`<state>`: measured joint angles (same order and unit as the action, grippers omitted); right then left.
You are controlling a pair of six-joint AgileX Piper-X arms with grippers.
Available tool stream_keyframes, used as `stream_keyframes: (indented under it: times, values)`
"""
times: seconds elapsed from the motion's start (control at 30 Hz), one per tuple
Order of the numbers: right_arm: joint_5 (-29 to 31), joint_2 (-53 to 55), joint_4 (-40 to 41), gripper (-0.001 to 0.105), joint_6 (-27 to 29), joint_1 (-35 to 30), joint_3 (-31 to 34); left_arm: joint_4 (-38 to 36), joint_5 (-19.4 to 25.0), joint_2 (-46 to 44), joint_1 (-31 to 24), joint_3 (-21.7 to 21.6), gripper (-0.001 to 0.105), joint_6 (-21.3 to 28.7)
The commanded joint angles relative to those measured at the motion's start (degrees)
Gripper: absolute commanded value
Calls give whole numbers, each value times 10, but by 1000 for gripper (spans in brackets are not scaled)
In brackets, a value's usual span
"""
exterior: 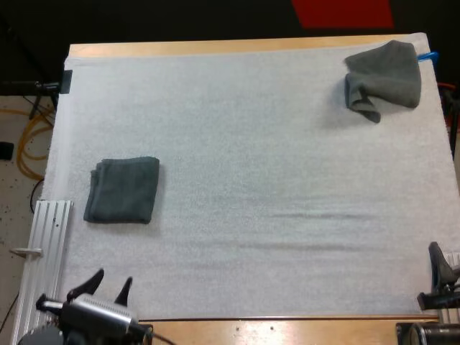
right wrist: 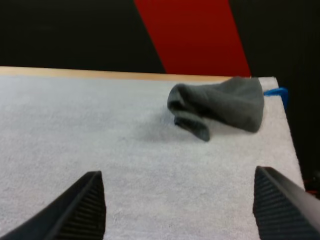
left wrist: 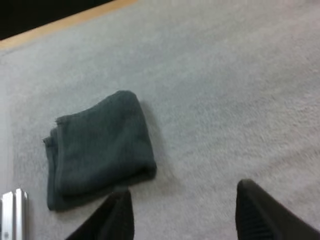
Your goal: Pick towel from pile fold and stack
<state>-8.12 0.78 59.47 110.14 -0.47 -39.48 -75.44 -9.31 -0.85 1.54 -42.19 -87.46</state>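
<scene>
My L gripper (exterior: 114, 277): fingers wide apart, holding nothing
Folded towel (exterior: 122, 190): just ahead of it, flat on mat (exterior: 251, 180)
My R gripper (right wrist: 177, 180): wide apart too
Crumpled towel (right wrist: 225, 104): well ahead of it, mat's far corner

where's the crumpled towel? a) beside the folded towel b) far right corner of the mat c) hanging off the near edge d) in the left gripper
b: the crumpled towel lies at the far right corner of the mat, far from the folded towel.
</scene>
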Motion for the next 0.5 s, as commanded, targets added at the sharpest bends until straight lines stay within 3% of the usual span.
stream_keyframes:
  times: [0.0, 0.17, 0.37, 0.47]
  values:
    - [-4, 22, -11, 62, 6, -2, 9, 43, 6, -79, 3, 7, 45, -6]
    - [-4, 22, -8, 62, 6, -2, 48, 129, 9, -79, 3, 66, 45, -25]
    - [-4, 22, -5, 62, 1, -2, 77, 134, 19, -78, 3, 110, 45, -53]
    - [-4, 22, -3, 62, -13, -2, 89, 141, 20, -76, 3, 112, 45, -53]
